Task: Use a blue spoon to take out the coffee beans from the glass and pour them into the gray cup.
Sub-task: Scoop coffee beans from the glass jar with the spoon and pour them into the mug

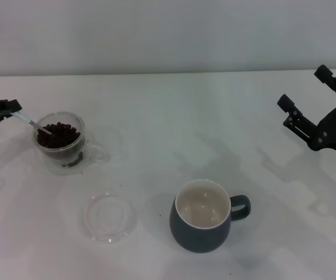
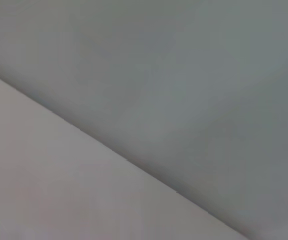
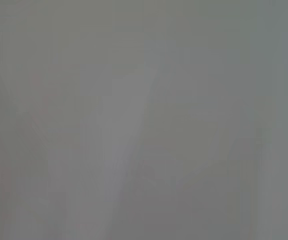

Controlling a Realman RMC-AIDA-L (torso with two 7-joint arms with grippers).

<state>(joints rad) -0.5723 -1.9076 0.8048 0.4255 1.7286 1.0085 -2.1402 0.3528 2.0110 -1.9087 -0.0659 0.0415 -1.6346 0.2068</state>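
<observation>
Spoon dipped in the beans, held from the left edge.

The left end effector (image 1: 7,111) grips the blue spoon (image 1: 31,122), its bowl in the coffee beans (image 1: 59,135) inside the glass (image 1: 63,143) at the surface's left. The gray cup (image 1: 203,216) stands near the front; the right end effector (image 1: 308,99), fingers spread and empty, waits far right.

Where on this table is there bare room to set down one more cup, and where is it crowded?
Bare table lies between the glass and the right tool, and behind the gray cup. The near right corner past the cup's handle is bare too. It is crowded on the left: the left tool holds the blue spoon in the coffee beans, with the clear dish near.
</observation>
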